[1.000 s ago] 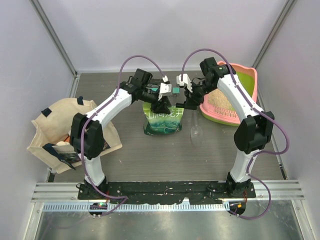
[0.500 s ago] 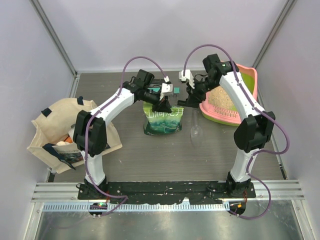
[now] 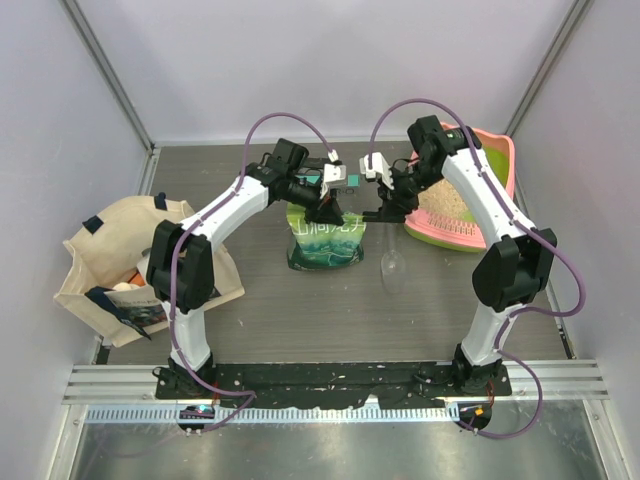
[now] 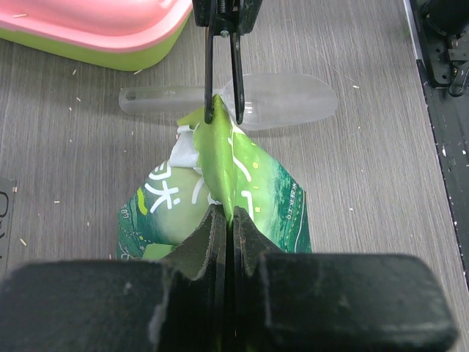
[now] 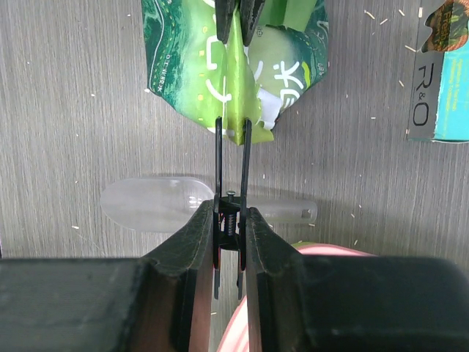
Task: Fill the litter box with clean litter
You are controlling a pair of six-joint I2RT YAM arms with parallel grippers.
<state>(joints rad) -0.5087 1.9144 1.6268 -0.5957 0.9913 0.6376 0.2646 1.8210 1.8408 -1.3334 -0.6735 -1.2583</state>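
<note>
The green printed bag (image 3: 325, 243) stands mid-table. My left gripper (image 3: 325, 212) is shut on its folded top edge; the fingers pinch the flap in the left wrist view (image 4: 226, 213). My right gripper (image 3: 388, 210) is shut on a black spring clip (image 5: 233, 213). The clip's two thin arms stand slightly apart on either side of the bag's top corner (image 5: 236, 125). The litter box (image 3: 470, 236), pink rim and green basin, sits at the back right. It holds pale beige litter (image 3: 447, 200). Its rim shows in the left wrist view (image 4: 95, 33).
A clear plastic scoop (image 3: 390, 266) lies on the table between the bag and the litter box, under the clip (image 4: 278, 99). A beige tote bag (image 3: 100, 262) with items inside sits at the left. A teal box (image 5: 440, 88) lies beyond the green bag.
My right gripper has shifted a little to the right, toward the litter box, with the clip in it. The left gripper has just closed on the bag's top.
</note>
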